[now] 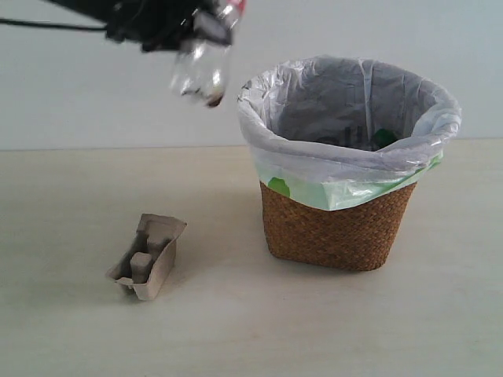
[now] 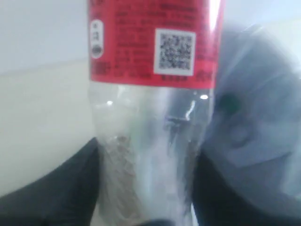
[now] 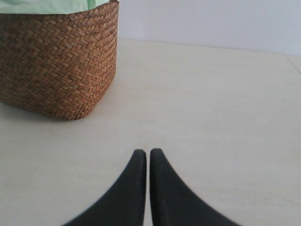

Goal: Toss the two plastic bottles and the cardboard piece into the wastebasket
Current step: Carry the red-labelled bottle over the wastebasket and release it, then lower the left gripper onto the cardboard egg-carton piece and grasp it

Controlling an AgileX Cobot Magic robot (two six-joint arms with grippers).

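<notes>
The left jaws clamp the slim clear plastic bottle with red label (image 1: 200, 71), blurred, high beside the rim of the brown wicker wastebasket with white liner (image 1: 338, 228). The right jaws are pressed together, empty, over open desk (image 3: 211, 103) near the basket's base. The grey-brown moulded cardboard piece (image 1: 148, 267) lies well apart. A green patch (image 1: 383, 138) inside the liner is unclear.

A pale cream tabletop (image 1: 377, 330), smooth and matte, fills the lower half of the exterior view. Faint streaks, slightly darker than the rest, run across its surface. Behind it stands 1 plain wall (image 1: 78, 86), light grey-blue and evenly lit, meeting the table's far edge in 1 straight horizontal line. The right wrist view shows the same cream surface stretching back to that wall.
</notes>
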